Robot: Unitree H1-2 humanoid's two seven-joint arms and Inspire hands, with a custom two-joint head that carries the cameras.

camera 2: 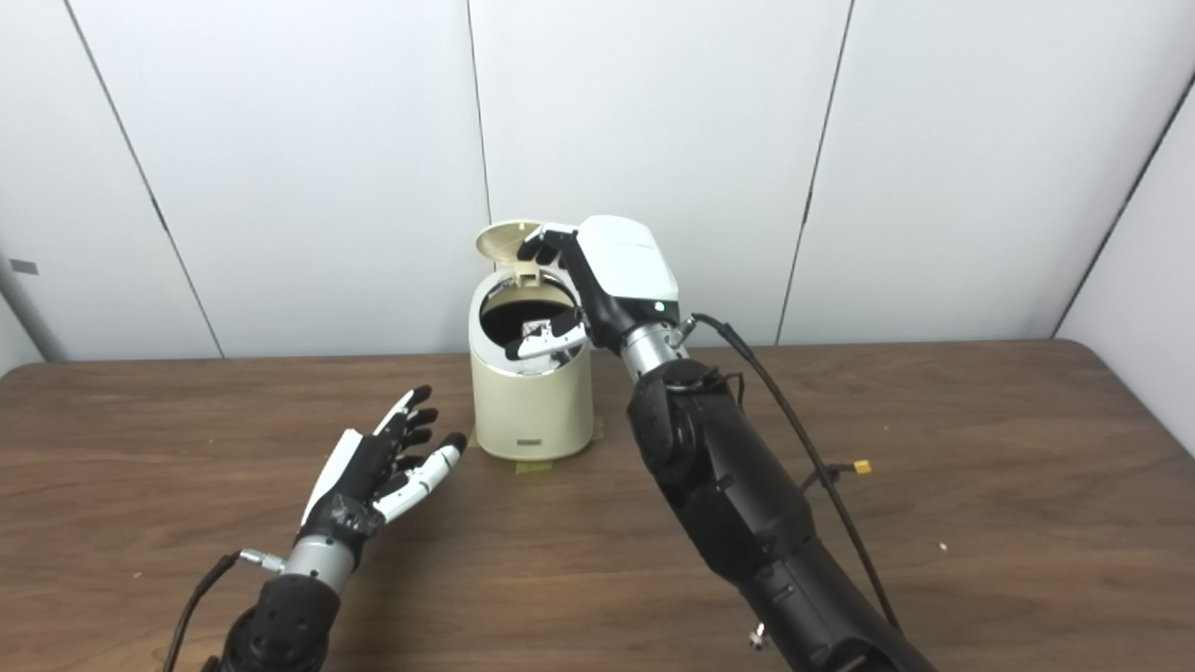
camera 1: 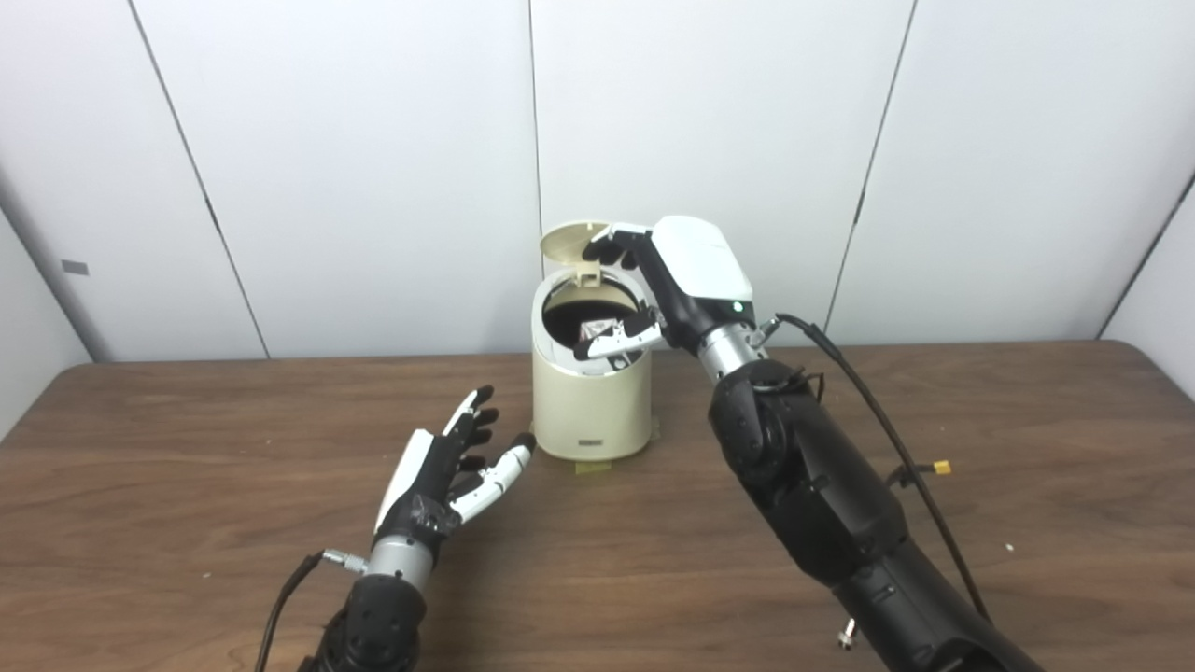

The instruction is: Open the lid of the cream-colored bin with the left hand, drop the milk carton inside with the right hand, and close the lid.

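Now I see left hand over desk, fingers spread, holding nothing, near cream bin. Lid up. Milk carton inside bin opening. My right hand above rim, fingers apart, empty.

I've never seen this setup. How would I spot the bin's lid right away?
Find the long brown table; near its far edge, in the middle, stands a cream-colored bin. Its lid is the round cream disc tipped up at the bin's back rim, above the dark opening. The right hand reaches over that opening, fingertips by the lid.
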